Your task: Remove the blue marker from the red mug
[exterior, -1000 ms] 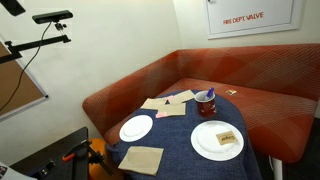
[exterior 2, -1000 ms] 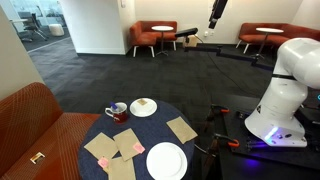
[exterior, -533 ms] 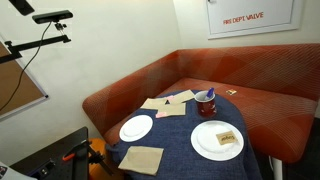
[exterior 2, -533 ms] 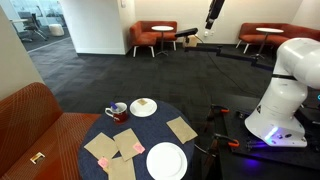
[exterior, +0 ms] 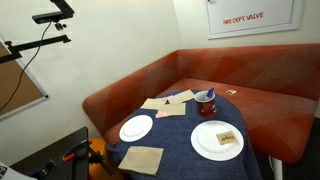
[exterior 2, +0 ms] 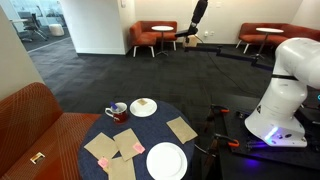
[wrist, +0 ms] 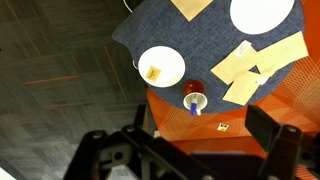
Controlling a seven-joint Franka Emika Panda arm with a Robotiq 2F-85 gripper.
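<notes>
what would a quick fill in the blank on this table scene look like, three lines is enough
1. The mug that holds the blue marker is ____ in colour.
2. The table carries ____ white plates.
3. In the wrist view the gripper hangs high above the table with its jaws ____.

Missing words: red; two; open

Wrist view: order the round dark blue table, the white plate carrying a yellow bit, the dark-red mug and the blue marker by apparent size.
1. round dark blue table, though partly cut off by the frame
2. white plate carrying a yellow bit
3. dark-red mug
4. blue marker, a sliver inside the mug
</notes>
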